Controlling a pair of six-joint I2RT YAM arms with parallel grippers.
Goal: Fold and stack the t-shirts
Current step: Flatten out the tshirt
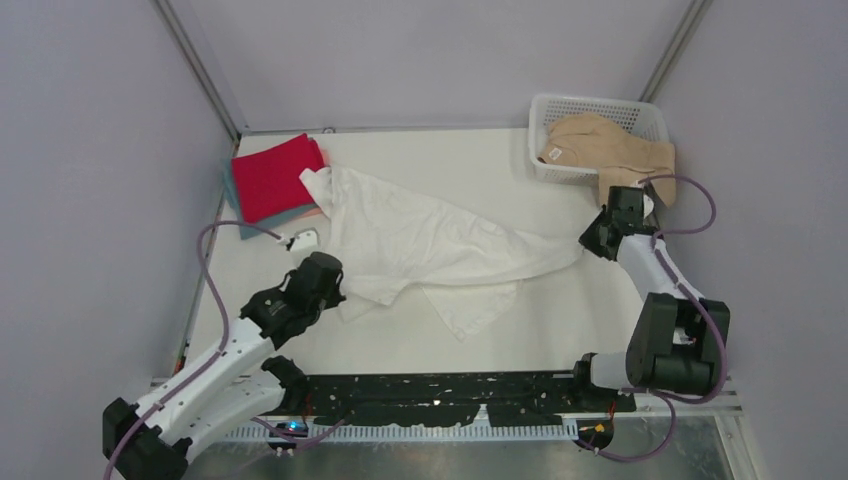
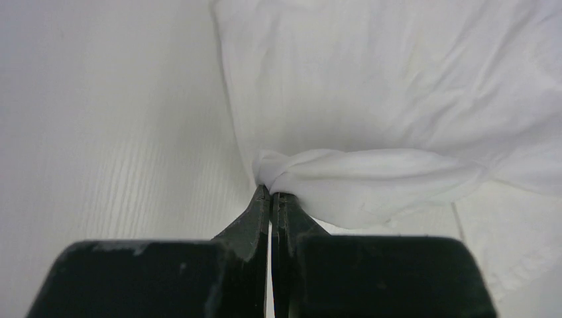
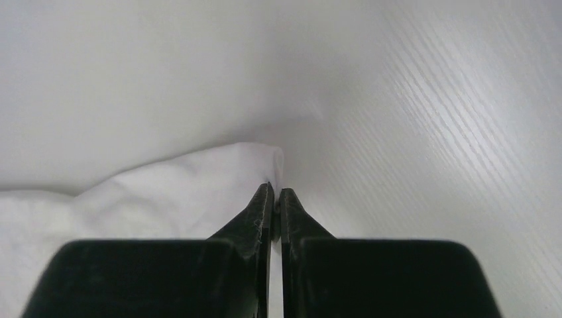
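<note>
A white t-shirt (image 1: 420, 240) lies crumpled and spread across the middle of the table. My left gripper (image 1: 338, 296) is shut on a bunched edge of it (image 2: 344, 175) at its near left side. My right gripper (image 1: 588, 243) is shut on the shirt's right corner (image 3: 199, 185). A tan t-shirt (image 1: 605, 150) with a small neck label hangs over the white basket (image 1: 590, 110) at the back right. Red (image 1: 275, 175), teal-blue (image 1: 234, 195) and pink (image 1: 312, 212) folded squares lie stacked at the back left.
The white lattice basket stands in the back right corner against the wall. A small white camera housing sits on the back of my left gripper, just near of the folded stack. Grey walls close in the table on three sides.
</note>
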